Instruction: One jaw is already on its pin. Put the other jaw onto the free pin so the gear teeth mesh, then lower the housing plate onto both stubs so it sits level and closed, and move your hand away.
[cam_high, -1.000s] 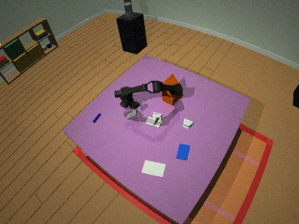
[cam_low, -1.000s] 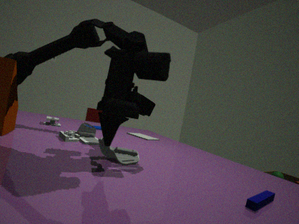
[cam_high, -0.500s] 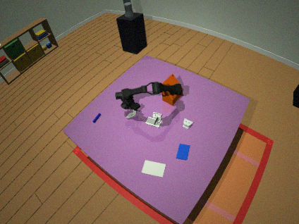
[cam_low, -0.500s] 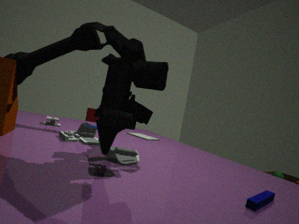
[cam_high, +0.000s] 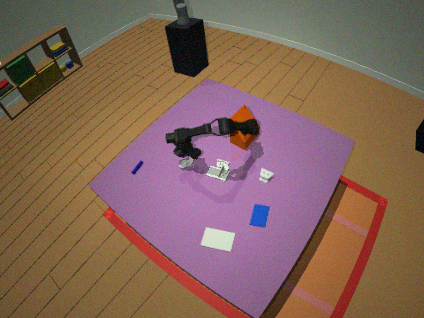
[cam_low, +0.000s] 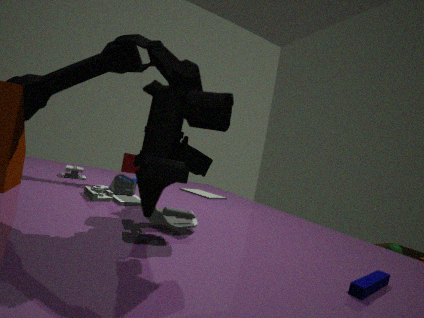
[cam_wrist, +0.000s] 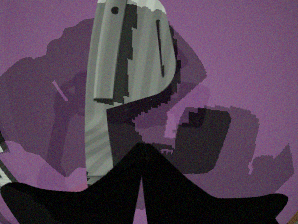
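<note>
The free jaw (cam_high: 185, 163) (cam_low: 176, 218) (cam_wrist: 145, 55) is a grey-white piece lying loose on the purple table. My gripper (cam_low: 147, 214) (cam_wrist: 143, 149) is shut and empty, fingers pointing down, low beside the narrow toothed end of this jaw; in the wrist view that end is partly behind the fingers. The white base (cam_high: 215, 175) (cam_low: 98, 194) stands nearby with the other, grey jaw (cam_low: 123, 185) on it. Whether that jaw is fully seated cannot be told. A small white piece with raised stubs (cam_high: 266, 175) (cam_low: 74, 171), apparently the housing plate, lies apart beyond the base.
An orange block (cam_high: 243, 131) (cam_low: 12, 150) stands by the arm's base. A blue bar (cam_high: 137, 167) (cam_low: 369, 285) lies on the other side of the free jaw. A white flat sheet (cam_high: 218, 239) (cam_low: 202, 193) and a blue flat sheet (cam_high: 259, 215) lie beyond the base.
</note>
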